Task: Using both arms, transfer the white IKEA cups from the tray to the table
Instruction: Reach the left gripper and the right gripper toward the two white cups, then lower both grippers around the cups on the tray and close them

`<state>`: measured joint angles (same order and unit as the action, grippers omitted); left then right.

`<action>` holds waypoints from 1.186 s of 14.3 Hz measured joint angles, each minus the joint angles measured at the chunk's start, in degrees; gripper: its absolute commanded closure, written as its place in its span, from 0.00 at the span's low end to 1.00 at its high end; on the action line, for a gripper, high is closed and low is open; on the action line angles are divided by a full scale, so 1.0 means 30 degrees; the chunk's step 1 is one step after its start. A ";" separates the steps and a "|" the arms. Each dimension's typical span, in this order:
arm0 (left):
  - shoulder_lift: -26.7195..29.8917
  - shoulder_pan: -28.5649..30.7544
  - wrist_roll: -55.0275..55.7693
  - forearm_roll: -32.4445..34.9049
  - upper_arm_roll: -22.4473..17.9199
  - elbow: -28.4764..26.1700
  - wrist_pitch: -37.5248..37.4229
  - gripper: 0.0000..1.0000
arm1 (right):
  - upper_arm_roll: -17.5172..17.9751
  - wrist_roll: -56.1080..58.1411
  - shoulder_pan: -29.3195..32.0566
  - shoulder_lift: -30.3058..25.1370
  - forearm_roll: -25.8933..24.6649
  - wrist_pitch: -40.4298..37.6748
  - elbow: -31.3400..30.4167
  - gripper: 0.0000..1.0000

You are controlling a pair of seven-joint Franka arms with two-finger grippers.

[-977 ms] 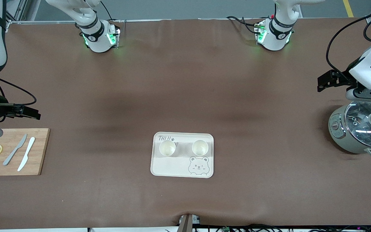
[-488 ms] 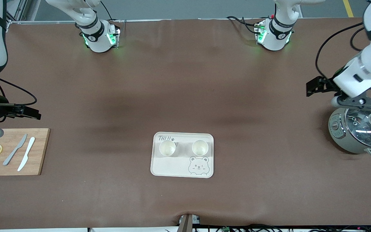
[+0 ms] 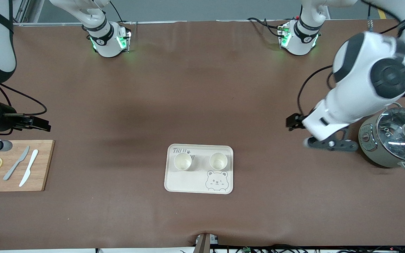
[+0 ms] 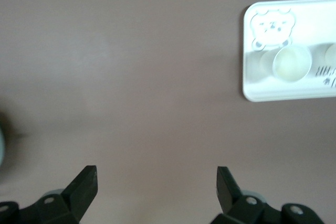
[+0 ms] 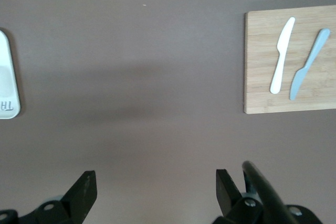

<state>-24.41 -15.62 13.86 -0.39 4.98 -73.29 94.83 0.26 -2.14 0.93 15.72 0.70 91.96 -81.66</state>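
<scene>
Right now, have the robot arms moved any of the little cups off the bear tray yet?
Not yet. Both cups sit on the tray, so nothing is done. The left gripper is open and empty over bare table between the pot and the tray. The right gripper is open over the table near the cutting board. Both cups are left to move.

Two small cream-white handleless cups point(image 3: 182, 161) point(image 3: 218, 161) stand upright, side by side and apart, on the cream bear-face tray point(image 3: 188, 184), along its edge farther from the front camera. The tray lies flat on the brown bench point(image 3: 202, 88).
</scene>
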 measured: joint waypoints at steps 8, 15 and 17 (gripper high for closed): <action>-0.4099 -0.2717 0.3681 0.0000 -0.0212 0.2934 0.2163 0.00 | 0.0062 -0.3216 -0.2260 0.0008 0.0810 0.0881 -0.0010 0.00; -0.6960 -0.3760 0.4808 0.0001 -0.0284 0.2875 0.5686 0.00 | 0.0084 -0.5171 -0.3149 0.1001 0.2523 0.2595 -0.0039 0.00; -0.8122 -0.3895 0.4986 0.0000 -0.0289 0.2877 0.7098 0.00 | 0.0108 -0.6372 -0.4057 0.1440 0.2523 0.3457 -0.0039 0.00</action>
<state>-48.78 -27.30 28.82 -0.39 4.12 -64.66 116.12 0.58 -21.25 -11.24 20.04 8.27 102.33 -81.78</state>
